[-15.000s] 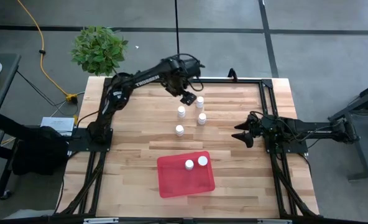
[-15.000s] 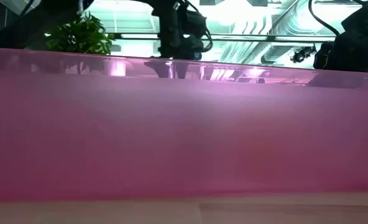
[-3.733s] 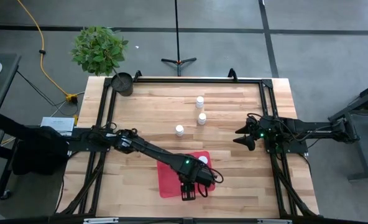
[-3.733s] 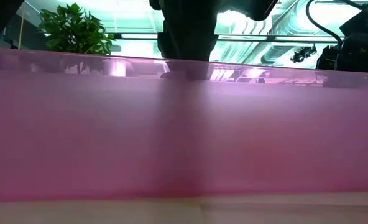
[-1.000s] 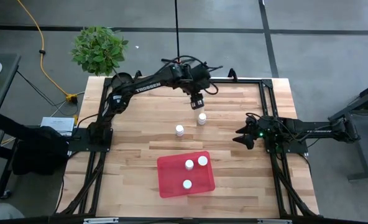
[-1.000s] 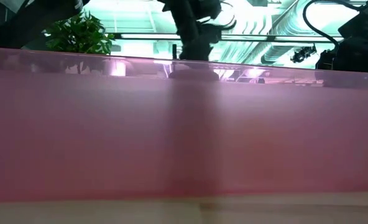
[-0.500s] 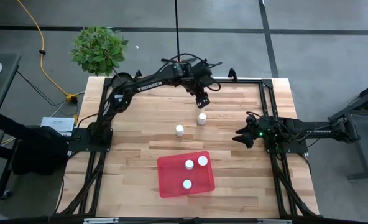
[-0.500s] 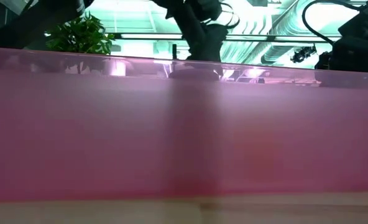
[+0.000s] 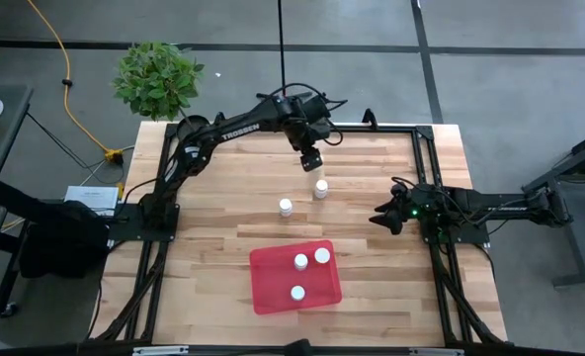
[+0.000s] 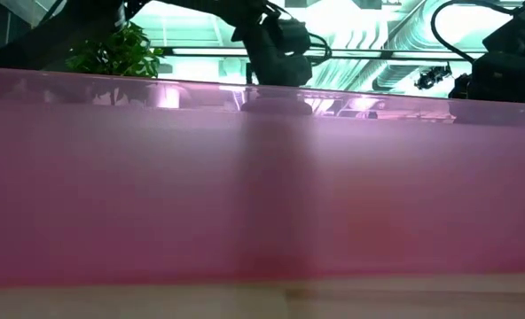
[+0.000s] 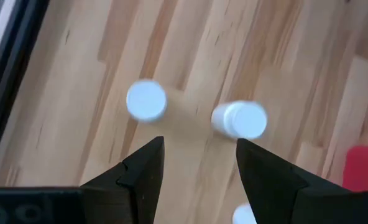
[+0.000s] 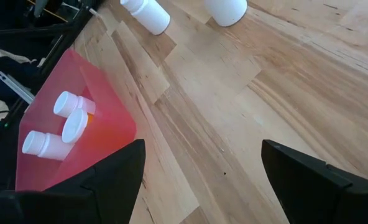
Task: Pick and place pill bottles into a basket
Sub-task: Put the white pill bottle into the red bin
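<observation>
The red tray (image 9: 273,287) lies near the table's front edge with three white-capped pill bottles (image 9: 300,261) standing in it. Three more bottles (image 9: 320,188) (image 9: 286,207) stand on the wood at mid-table. My left gripper (image 9: 310,158) hangs above the table's far middle, open and empty. In its wrist view (image 11: 199,168) the open fingers point down toward two bottles (image 11: 147,99) (image 11: 240,119), with a third (image 11: 246,214) beside a finger. My right gripper (image 9: 381,216) waits open at the table's right. It also shows in its wrist view (image 12: 202,180).
A potted plant (image 9: 157,77) stands off the table's far left corner. A black frame (image 9: 372,127) runs round the table. The low view is filled by the tray's red wall (image 10: 262,177). Bare wood (image 9: 223,188) lies left of the bottles.
My left gripper has swung a little toward the table's right edge and then back toward the left, staying above the far bottles. Before that, one bottle went from the wood into the tray; the other bottles and the tray have kept still.
</observation>
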`<action>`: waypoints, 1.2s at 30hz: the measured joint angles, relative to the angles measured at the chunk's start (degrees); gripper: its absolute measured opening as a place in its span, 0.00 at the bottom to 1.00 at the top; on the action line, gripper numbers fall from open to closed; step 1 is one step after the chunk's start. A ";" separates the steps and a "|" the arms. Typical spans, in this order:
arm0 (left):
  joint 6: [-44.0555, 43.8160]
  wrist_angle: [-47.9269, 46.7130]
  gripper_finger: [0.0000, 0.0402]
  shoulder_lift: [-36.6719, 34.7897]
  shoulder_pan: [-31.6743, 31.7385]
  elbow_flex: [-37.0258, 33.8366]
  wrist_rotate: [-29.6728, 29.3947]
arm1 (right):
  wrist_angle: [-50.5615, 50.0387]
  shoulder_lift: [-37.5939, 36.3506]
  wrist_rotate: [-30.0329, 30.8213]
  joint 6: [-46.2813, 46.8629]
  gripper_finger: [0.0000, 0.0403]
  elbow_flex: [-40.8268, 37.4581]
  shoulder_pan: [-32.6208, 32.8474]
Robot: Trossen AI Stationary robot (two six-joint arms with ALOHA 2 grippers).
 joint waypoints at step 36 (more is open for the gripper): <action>-10.17 4.89 0.99 1.60 0.02 1.20 -3.09 | -0.87 0.02 -4.23 -7.10 0.77 0.07 0.00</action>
